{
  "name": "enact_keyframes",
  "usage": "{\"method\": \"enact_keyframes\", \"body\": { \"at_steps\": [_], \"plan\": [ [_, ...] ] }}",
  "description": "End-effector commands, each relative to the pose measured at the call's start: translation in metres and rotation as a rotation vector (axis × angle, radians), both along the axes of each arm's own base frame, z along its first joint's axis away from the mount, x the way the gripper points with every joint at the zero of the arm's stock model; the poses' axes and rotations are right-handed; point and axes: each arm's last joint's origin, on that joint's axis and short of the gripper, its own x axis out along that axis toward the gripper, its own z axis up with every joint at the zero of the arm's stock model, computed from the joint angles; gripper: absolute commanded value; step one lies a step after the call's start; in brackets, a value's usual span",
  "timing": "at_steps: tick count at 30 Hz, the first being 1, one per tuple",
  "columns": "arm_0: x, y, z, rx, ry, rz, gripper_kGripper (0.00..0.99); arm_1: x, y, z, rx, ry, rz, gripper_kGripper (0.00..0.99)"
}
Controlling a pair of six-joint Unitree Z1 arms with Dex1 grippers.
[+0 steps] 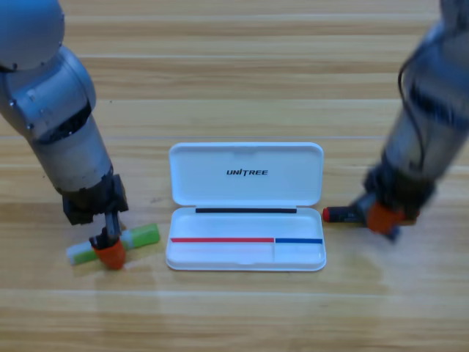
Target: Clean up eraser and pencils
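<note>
A lime green pencil (139, 237) with a pale end lies on the table left of the open white case (245, 176). My left gripper (110, 251) points down over the middle of this pencil, its orange jaws astride it. Right of the case lies the red pencil (338, 215), only its red tip and dark band showing. My right gripper (382, 218) is down over the red pencil's far part and hides it. The eraser is held in my right gripper, partly showing.
The case's lid stands open toward the back, with its shallow tray (220, 253) toward the front. The left arm (66, 139) comes in from the upper left, the right arm (429, 125) from the upper right.
</note>
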Motion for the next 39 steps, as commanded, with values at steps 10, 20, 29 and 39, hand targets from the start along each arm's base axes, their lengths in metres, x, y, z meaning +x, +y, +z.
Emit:
{"method": "enact_keyframes", "body": {
  "at_steps": [10, 20, 29, 39],
  "plan": [
    [0.007, 0.003, -0.031, -0.004, 0.119, -0.054, 0.000, -0.021, 0.053, 0.009, -0.052, 0.044, 0.811, 0.000],
    [0.012, 0.000, 0.019, -0.003, 0.120, -0.095, 0.000, -0.011, 0.082, -0.006, -0.035, 0.060, 0.846, 0.000],
    [0.003, 0.012, 0.065, -0.027, 0.065, -0.112, 0.000, -0.003, 0.095, -0.020, -0.040, 0.064, 0.847, 0.000],
    [-0.014, 0.027, 0.114, -0.059, 0.008, -0.121, 0.000, 0.002, 0.102, -0.030, -0.044, 0.071, 0.847, 0.149]
  ]
}}
